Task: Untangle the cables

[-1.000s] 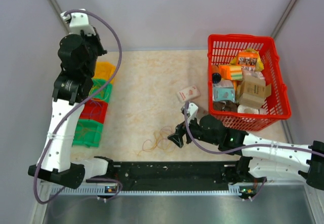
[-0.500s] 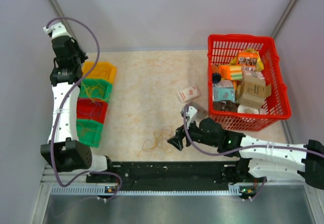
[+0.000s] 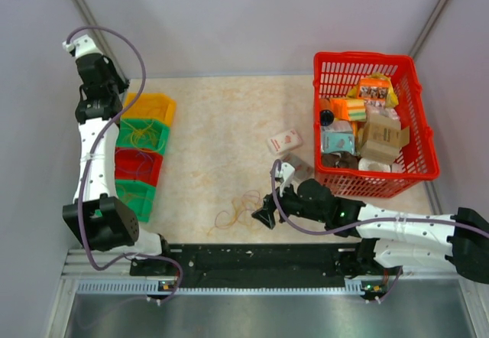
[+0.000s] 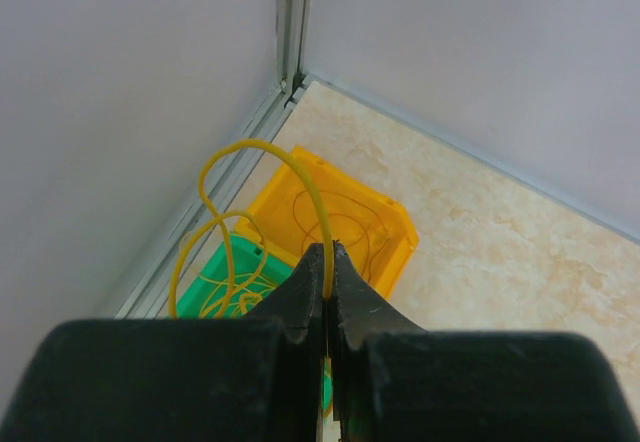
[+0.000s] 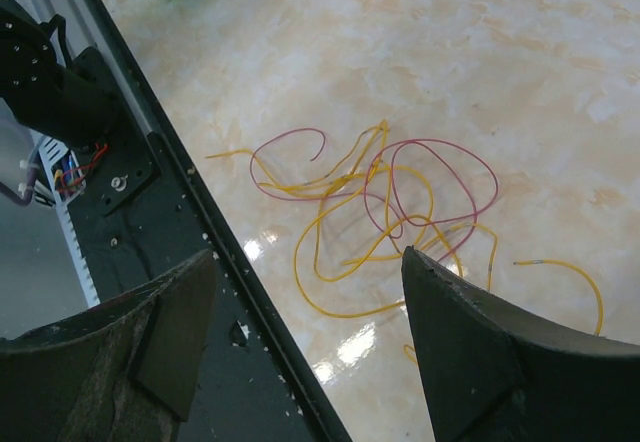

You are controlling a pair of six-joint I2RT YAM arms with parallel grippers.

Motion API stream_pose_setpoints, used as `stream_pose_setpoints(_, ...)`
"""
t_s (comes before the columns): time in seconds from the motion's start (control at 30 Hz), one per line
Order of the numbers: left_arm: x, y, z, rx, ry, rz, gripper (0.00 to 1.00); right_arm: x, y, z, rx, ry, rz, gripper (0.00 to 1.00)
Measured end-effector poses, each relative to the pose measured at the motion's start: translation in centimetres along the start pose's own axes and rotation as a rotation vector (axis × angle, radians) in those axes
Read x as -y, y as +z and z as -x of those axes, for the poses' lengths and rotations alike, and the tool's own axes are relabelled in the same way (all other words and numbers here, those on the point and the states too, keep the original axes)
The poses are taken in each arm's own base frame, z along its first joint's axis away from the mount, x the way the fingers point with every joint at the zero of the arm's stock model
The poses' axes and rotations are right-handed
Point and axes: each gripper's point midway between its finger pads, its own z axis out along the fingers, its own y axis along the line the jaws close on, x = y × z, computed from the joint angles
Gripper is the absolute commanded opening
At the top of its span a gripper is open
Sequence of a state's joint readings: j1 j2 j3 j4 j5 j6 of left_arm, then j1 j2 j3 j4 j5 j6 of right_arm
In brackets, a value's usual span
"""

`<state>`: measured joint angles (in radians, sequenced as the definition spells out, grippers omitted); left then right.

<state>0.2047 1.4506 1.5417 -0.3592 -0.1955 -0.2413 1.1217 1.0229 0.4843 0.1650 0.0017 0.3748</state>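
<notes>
Cables (image 5: 390, 202): loose tangle of yellow and dark-red strands, flat on the table (image 3: 221, 124) close to its near edge, about mid-width; also seen from above (image 3: 238, 209).
Left gripper (image 4: 328, 262): pinched tight on a yellow cable (image 4: 300, 177), held high over the far-left corner.
Yellow cable: arcing up from the fingertips, then looping down toward the green bin (image 4: 225, 272).
Right gripper (image 5: 305, 262): spread wide, holding nothing, low over the near edge just beside the tangle, not touching it.
Bins: yellow bin (image 3: 157, 108), green, red bin (image 3: 141, 166), green again, in a row along the left edge; thin wires inside.
Red basket (image 3: 374, 181): far-right corner, full of boxes and packets.
Small carton (image 3: 284, 141): on the table between tangle and basket.
</notes>
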Motion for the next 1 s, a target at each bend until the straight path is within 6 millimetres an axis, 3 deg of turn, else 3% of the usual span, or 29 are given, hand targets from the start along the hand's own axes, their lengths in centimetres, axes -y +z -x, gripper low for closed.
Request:
stream_pose_setpoints(0.43,-1.9,3.5,-8.6,-0.166,-0.012,0.06,0.0,0.2,0.2,-0.4,0.001,0.003,0.007,0.74)
stream_pose_setpoints(0.67,-5.2,4.8,-15.5,-0.312,-0.24,0.194,0.0,0.3,0.3,-1.0,-0.008,0.005,0.005,0.73)
stream_pose_setpoints(1.0,-7.7,7.1,-21.9,-0.489,-0.522,0.351,0.0,0.5,0.6,-1.3,-0.018,0.006,0.002,0.73)
